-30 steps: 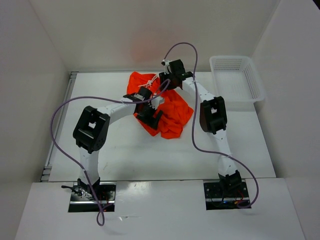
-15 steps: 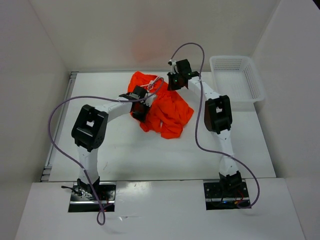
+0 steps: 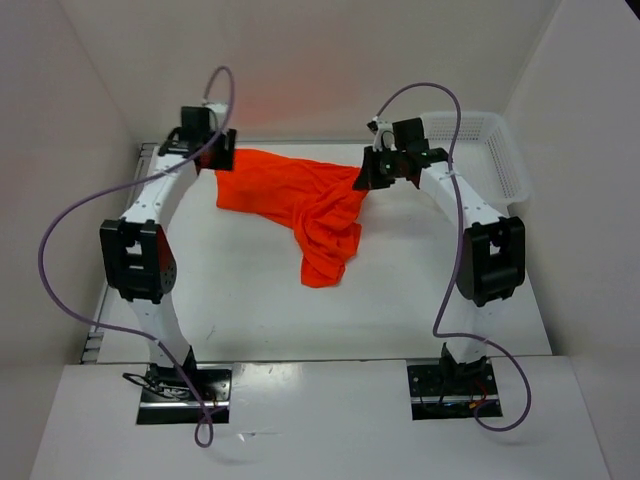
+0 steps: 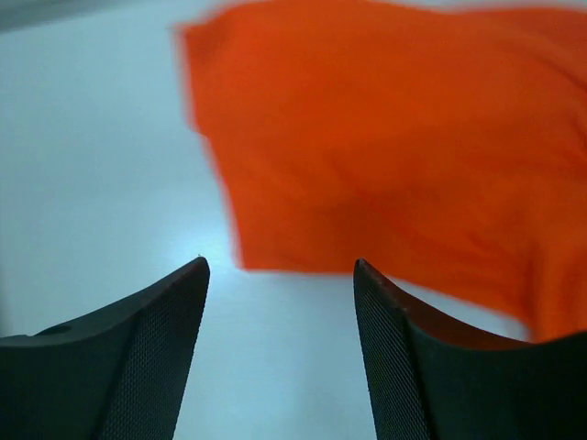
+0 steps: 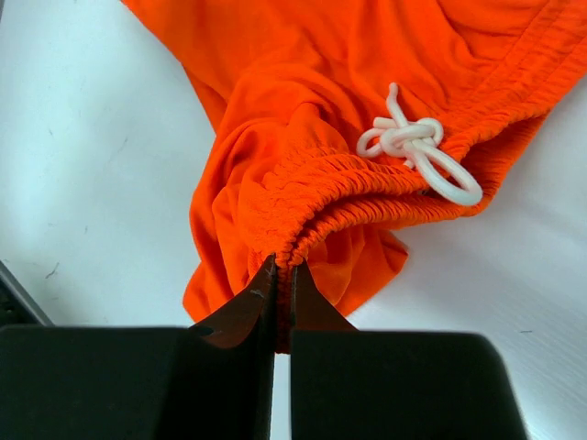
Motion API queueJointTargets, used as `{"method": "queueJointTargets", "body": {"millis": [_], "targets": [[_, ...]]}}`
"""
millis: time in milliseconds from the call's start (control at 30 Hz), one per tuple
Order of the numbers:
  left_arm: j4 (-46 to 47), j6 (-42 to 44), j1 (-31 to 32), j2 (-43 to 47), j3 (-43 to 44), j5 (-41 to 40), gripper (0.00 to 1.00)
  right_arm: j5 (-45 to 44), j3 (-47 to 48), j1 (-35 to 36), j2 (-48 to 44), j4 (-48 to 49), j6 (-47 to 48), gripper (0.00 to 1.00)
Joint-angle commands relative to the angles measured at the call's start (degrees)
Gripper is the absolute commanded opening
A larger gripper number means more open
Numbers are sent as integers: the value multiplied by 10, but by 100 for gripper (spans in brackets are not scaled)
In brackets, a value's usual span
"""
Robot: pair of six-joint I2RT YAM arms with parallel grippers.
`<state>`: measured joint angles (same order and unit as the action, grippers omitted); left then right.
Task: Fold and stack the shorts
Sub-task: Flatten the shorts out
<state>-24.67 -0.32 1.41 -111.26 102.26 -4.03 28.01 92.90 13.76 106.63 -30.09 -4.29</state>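
Observation:
The orange shorts (image 3: 300, 200) lie stretched across the far middle of the table, with one leg trailing toward the near side. My right gripper (image 3: 365, 178) is shut on the gathered waistband at their right end. In the right wrist view the gripper (image 5: 282, 268) pinches the elastic edge of the shorts (image 5: 303, 82), with the knotted white drawstring (image 5: 417, 147) just beyond. My left gripper (image 3: 220, 160) is at the shorts' far left end. In the left wrist view it (image 4: 280, 266) is open, and the shorts (image 4: 394, 147) lie blurred just ahead, not between the fingers.
A white mesh basket (image 3: 505, 160) stands at the far right, partly behind the right arm. White walls close in the table at the left, back and right. Purple cables loop off both arms.
My left arm has swung from the middle to the far left. My right gripper has moved right. The shorts, bunched before, are now drawn out between the two grippers.

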Motion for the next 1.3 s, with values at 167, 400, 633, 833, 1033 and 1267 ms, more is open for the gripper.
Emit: {"method": "queueJointTargets", "body": {"millis": [167, 400, 633, 833, 1033, 1267], "targets": [[-151, 3, 283, 110, -234, 150, 73, 5, 17, -12, 14, 38, -31, 0], [-97, 3, 357, 66, -263, 169, 79, -11, 23, -32, 27, 43, -25, 0], [-8, 3, 412, -4, -263, 105, 79, -23, 23, -44, 27, 43, -12, 0], [26, 3, 412, -34, -283, 83, 40, -23, 23, -61, 22, 43, -12, 0], [-49, 3, 343, 52, -289, 43, 1, -44, -32, -61, -12, 38, 32, 0], [-118, 3, 49, 149, -294, 30, 34, -30, -131, -80, -56, 27, 84, 0]]}}
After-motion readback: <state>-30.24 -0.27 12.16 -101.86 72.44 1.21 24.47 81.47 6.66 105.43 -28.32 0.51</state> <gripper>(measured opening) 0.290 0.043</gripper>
